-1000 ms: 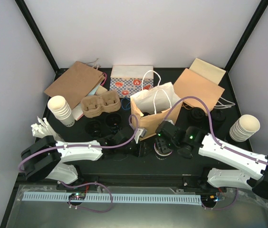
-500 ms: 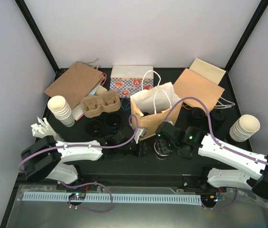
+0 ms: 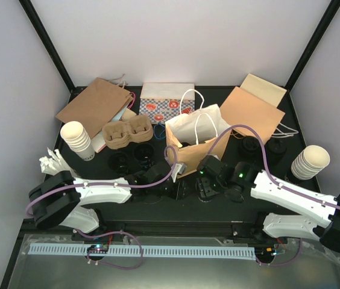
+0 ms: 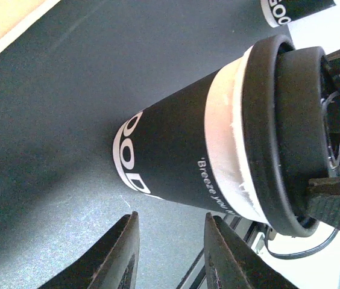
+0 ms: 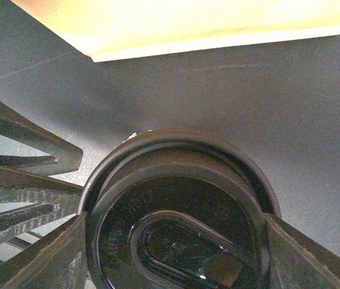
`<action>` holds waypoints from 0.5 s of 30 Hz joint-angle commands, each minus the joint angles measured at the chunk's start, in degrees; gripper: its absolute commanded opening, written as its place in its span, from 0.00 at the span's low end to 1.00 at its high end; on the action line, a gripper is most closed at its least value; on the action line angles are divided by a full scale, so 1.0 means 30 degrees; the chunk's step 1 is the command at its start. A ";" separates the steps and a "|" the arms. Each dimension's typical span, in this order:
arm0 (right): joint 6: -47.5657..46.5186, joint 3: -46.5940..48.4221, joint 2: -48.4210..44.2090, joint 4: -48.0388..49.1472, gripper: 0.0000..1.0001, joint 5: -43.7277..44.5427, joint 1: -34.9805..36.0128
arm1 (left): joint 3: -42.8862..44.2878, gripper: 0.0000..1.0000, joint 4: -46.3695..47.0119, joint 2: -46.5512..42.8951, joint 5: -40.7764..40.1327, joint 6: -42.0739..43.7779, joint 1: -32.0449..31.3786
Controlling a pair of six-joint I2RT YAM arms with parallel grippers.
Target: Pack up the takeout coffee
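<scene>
A takeout coffee [image 4: 176,162], a black cup with white lettering and a black lid [image 5: 176,198], stands on the dark table just in front of the open brown paper bag [image 3: 188,144]. My right gripper [image 5: 176,220] is shut on the lid from above, a finger pressed to each side; in the top view the right gripper [image 3: 208,186] covers the cup. My left gripper [image 4: 171,217] is open beside that cup, its fingertips short of the cup wall with nothing between them. From above the left gripper [image 3: 179,188] sits just left of the cup.
More black-lidded cups stand left of the bag [image 3: 120,160] [image 3: 144,154] and right of it [image 3: 249,144] [image 3: 277,147]. A pulp carrier [image 3: 128,133], cream cup stacks [image 3: 76,139] [image 3: 310,161], flat paper bags [image 3: 94,105] [image 3: 251,111] and crumpled napkins [image 3: 52,161] ring the area.
My right gripper has sunk slightly and edged left, with the cup still standing on the table. The left arm has barely moved, its fingers a touch closer together.
</scene>
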 commanded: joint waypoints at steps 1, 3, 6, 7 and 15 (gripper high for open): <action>0.0066 -0.0430 0.0098 0.0498 0.69 -0.0179 0.0079 | 0.0484 0.31 0.0495 0.0541 0.0443 0.0022 -0.0139; 0.0059 -0.0509 0.0157 0.0570 0.69 -0.0198 0.0079 | 0.0521 0.31 0.0496 0.0589 0.0445 0.0052 -0.0143; 0.0080 -0.0627 0.0190 0.0666 0.69 -0.0166 0.0079 | 0.0551 0.31 0.0500 0.0620 0.0449 0.0044 -0.0139; 0.0064 -0.0664 0.0209 0.0715 0.69 -0.0193 0.0075 | 0.0551 0.31 0.0486 0.0635 0.0471 0.0029 -0.0139; -0.0223 -0.0813 0.0833 0.0805 0.69 -0.0212 0.0078 | 0.0551 0.31 0.0422 0.0478 0.0347 0.0080 -0.0139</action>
